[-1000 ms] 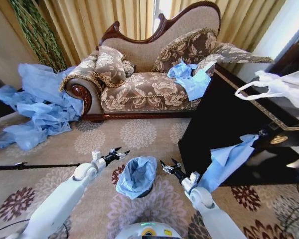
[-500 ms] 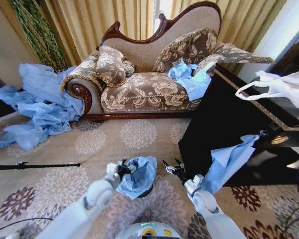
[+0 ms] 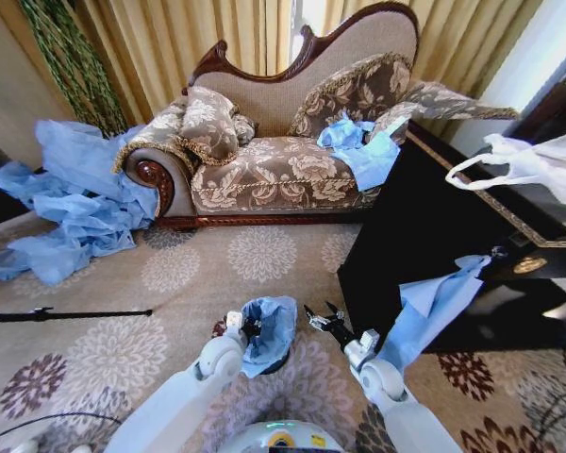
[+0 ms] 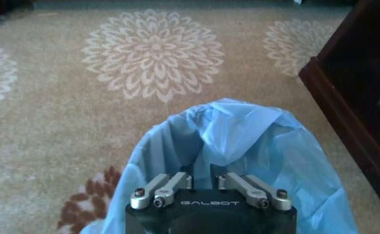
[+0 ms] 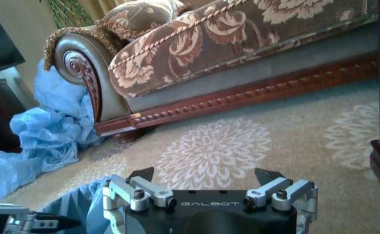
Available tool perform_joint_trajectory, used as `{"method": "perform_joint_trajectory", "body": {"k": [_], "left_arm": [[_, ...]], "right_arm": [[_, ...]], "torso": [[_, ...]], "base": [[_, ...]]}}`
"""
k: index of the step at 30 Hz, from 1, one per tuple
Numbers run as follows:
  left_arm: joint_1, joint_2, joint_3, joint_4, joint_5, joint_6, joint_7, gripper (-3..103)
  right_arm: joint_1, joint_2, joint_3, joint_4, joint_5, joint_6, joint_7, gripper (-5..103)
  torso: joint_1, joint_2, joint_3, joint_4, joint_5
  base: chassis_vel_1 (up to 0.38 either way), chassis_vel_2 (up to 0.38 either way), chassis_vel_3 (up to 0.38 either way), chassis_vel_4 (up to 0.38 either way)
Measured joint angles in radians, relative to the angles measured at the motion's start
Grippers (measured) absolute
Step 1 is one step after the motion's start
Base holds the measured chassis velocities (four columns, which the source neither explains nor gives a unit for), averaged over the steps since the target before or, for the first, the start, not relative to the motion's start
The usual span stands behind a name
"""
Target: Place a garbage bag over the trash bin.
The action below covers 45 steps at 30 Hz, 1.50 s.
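You had open carpet [image 3: 264, 260] beyond the trash bin [image 3: 275, 361]; the dark cabinet [image 3: 406, 245] blocked its right side.

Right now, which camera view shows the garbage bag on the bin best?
The left wrist view: the garbage bag spreads open just beyond the left gripper. The head view shows it smaller, draped over the trash bin, partly behind that arm. The right wrist view catches just a blue edge.

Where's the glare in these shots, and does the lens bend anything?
Head view: daylight blows out the gap between the curtains, and the wide lens bows the edge of the black cabinet. Left wrist view: even light on the garbage bag, no glare. Right wrist view: sheen on the sofa arm.
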Motion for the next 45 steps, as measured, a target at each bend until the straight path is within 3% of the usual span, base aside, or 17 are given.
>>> {"method": "perform_joint_trajectory", "body": {"k": [3,10,27,40,45], "left_arm": [[-0.018,-0.02,0.01,0.039,0.005,-0.004,0.01,7],[-0.063,-0.076,0.027,0.154,0.036,-0.021,0.03,0],[-0.146,-0.21,0.054,0.469,0.117,-0.04,0.101,0],[-0.202,-0.249,0.066,0.603,0.139,-0.02,0.146,0],[-0.205,-0.251,0.065,0.601,0.137,-0.018,0.147,0]], "right_arm": [[0.004,0.001,0.001,0.002,0.002,0.0,0.0,100],[0.007,0.002,-0.002,0.006,0.011,-0.003,-0.001,100],[0.015,-0.005,0.001,-0.008,0.024,-0.007,-0.017,100],[0.022,-0.002,-0.023,-0.008,0.026,-0.007,-0.022,100],[0.023,-0.001,-0.025,-0.003,0.025,-0.007,-0.022,100]], "torso": [[0.0,0.0,0.0,0.0,-0.0001],[0.0,0.0,0.0,0.0,0.0],[0.0,0.0,0.0,0.0001,-0.0001],[0.0,0.0,0.0,0.0,-0.0002],[0.0,0.0,0.0,0.0,-0.0002]], "base": [[0.0,0.0,0.0,0.0],[0.0,0.0,0.0,0.0],[0.0,0.0,0.0,0.0],[0.0,0.0,0.0,0.0],[0.0,0.0,0.0,0.0]]}}
